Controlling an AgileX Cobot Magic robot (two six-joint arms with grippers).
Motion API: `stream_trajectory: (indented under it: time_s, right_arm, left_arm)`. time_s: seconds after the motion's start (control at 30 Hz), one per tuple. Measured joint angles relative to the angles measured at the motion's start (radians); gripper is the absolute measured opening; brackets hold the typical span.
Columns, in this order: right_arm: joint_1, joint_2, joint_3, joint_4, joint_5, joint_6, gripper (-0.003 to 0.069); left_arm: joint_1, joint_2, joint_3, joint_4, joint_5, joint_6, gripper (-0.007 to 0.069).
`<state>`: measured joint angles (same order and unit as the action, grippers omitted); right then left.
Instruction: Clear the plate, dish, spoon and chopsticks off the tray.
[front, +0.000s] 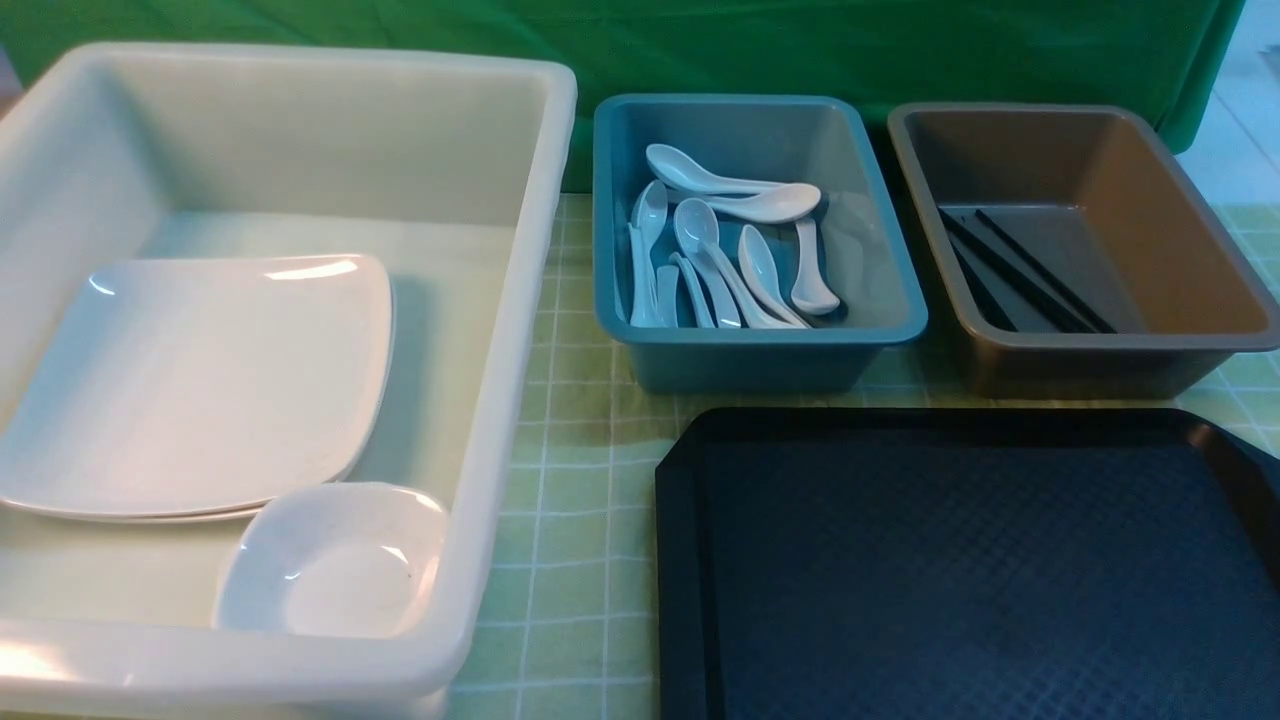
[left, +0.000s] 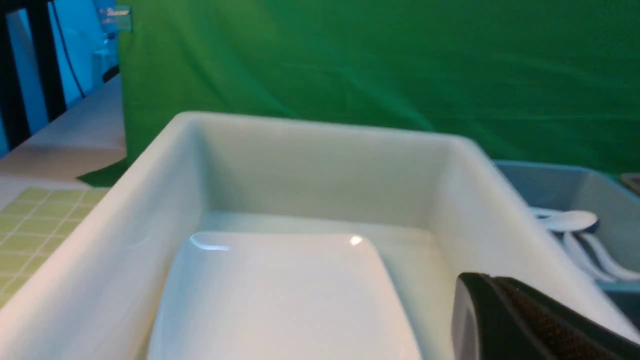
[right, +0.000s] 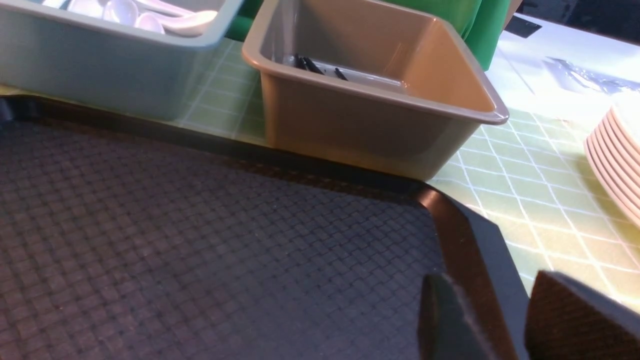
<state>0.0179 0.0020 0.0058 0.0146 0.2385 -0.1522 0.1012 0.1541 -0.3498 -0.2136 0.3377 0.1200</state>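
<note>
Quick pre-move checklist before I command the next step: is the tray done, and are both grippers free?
1. Tray free of tableware: ok as far as seen.
2. Plate in white tub: ok.
3. Spoons in teal bin: ok.
4. Chopsticks in brown bin: ok.
5. Right gripper empty, jaws apart: ok.
6. Left gripper empty: ok, shut on nothing.

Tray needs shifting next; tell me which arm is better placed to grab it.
Right, probably: the right pincer hangs over the tray's corner rim, jaws apart. The left pincer is shut, over the white bin.
</note>
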Motion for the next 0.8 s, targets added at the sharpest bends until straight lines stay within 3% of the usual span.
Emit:
stream_trajectory:
  time_s: [0.2,0.37,0.8]
  right_arm:
    - [0.0,0.0,0.0,0.0,0.0,0.0,0.0238]
    - [0.0,0.0,0.0,0.0,0.0,0.0,0.0238]
    - [0.0,0.0,0.0,0.0,0.002,0.0,0.0239]
  left_arm:
    - [0.0,-0.075,0.221,0.18,-0.1,-0.202,-0.0013]
    - [0.0,-0.147,0.328,0.19,-0.151,-0.174,-0.0013]
    - [0.0,-0.16,0.346,0.173,-0.171,-0.169,-0.0013]
